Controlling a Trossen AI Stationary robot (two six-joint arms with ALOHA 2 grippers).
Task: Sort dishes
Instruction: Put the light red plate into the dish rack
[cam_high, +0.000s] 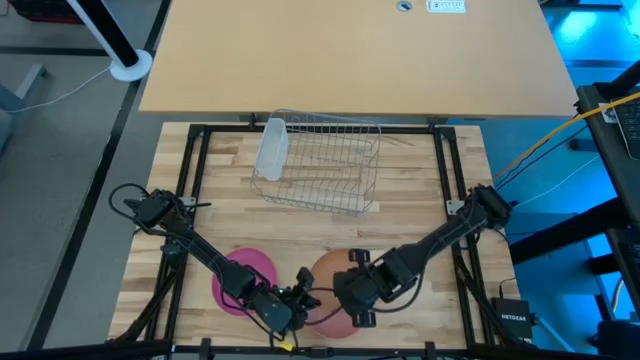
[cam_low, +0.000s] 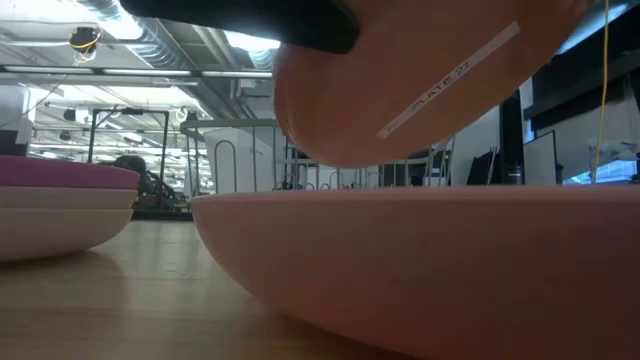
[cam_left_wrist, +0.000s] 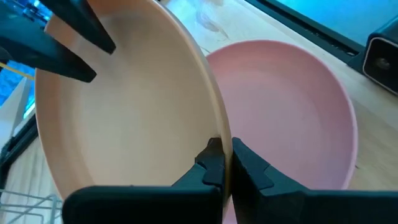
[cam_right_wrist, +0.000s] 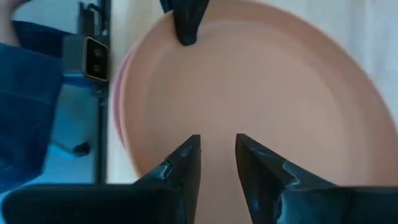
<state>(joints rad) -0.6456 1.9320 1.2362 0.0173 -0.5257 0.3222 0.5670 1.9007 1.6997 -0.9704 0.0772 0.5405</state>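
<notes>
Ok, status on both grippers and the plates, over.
Left gripper shut on tan plate rim, plate tilted up over pale pink plate. Right gripper parted at tan plate's opposite edge. Magenta plate untouched. Rack unobstructed.

The high view is evenly lit from above, with a strong blue light along the right side of the room. In the low view bright ceiling lamps (cam_low: 250, 40) shine in the far hall, while the near pink plate (cam_low: 430, 260) is soft and out of focus. In the left wrist view the tan plate (cam_left_wrist: 124, 112) looks smooth and a little blurred, with soft shadows.
</notes>
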